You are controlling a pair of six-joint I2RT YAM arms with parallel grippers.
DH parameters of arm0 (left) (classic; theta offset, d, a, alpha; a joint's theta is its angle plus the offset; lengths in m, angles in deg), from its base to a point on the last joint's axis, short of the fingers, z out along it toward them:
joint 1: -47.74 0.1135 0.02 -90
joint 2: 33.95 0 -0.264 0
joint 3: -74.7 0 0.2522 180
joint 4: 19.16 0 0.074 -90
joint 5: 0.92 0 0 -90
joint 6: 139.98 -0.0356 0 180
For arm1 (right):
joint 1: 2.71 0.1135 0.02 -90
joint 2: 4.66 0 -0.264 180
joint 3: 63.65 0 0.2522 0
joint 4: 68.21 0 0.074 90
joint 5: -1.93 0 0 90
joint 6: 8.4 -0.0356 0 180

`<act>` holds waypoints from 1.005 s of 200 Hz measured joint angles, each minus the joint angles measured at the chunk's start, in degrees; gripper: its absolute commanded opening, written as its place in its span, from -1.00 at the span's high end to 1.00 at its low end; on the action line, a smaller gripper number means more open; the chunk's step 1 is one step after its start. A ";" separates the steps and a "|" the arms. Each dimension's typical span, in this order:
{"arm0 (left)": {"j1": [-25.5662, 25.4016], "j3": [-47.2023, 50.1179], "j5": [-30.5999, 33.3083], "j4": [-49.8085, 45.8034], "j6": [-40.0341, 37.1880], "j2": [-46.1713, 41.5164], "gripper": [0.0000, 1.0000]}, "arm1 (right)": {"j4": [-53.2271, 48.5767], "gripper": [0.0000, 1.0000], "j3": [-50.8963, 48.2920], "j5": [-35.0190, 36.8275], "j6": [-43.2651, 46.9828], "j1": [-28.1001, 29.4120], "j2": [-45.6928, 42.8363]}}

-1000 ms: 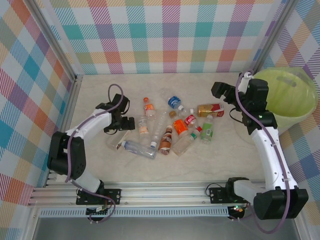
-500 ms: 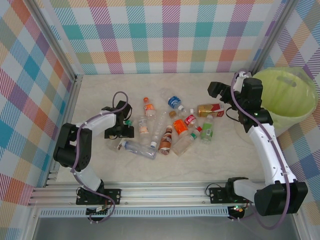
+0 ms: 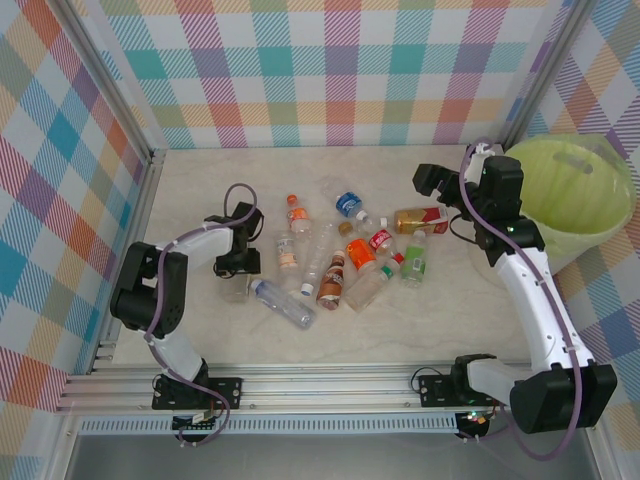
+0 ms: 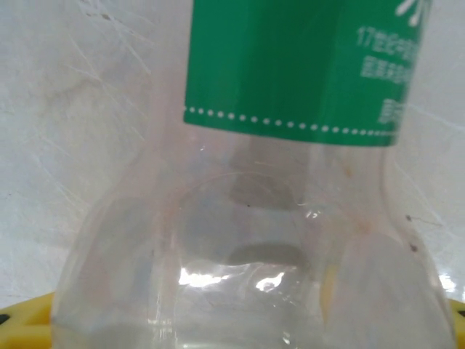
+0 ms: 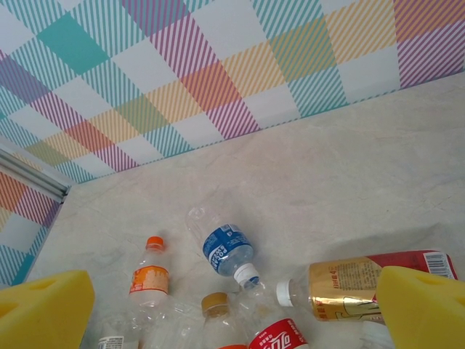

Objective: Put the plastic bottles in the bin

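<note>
Left wrist: green-label bottle [image 4: 290,73] light, slick, crushable; grab mid-body. Left gripper [image 3: 240,268] partly open, whether closing can't tell; right gripper [image 5: 232,311] spread wide.

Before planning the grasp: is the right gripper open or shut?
Open. The right gripper has its yellow fingers far apart, holding nothing.

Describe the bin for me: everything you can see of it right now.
The bin is a round lime-green basket, plastic by its look, standing upright and open-mouthed at the far right, beside the plaid wall. A handle slot is cut below its far rim. The right arm overlaps its left edge in the top view; contact cannot be judged. No bottle shows inside.
</note>
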 measured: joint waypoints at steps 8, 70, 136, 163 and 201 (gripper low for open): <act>0.02 0.00 -0.02 0.35 -0.04 -0.66 -0.11 | 0.02 -0.99 0.00 0.00 -0.17 0.04 -0.11; -0.44 -0.02 -1.88 2.34 -2.25 -12.74 0.29 | 1.90 -0.99 -1.70 0.72 -4.09 0.09 -1.09; -6.99 1.81 -24.00 14.16 -7.80 -32.59 0.34 | 5.29 -0.99 1.14 -14.93 -4.44 5.77 4.92; -9.27 1.81 -33.97 19.87 -8.66 -33.31 0.34 | 7.78 -0.99 3.72 -22.58 -4.15 11.23 8.74; -11.67 1.79 -43.91 23.54 -9.46 -32.59 0.35 | 10.73 -0.99 8.50 -29.77 -0.74 20.90 12.83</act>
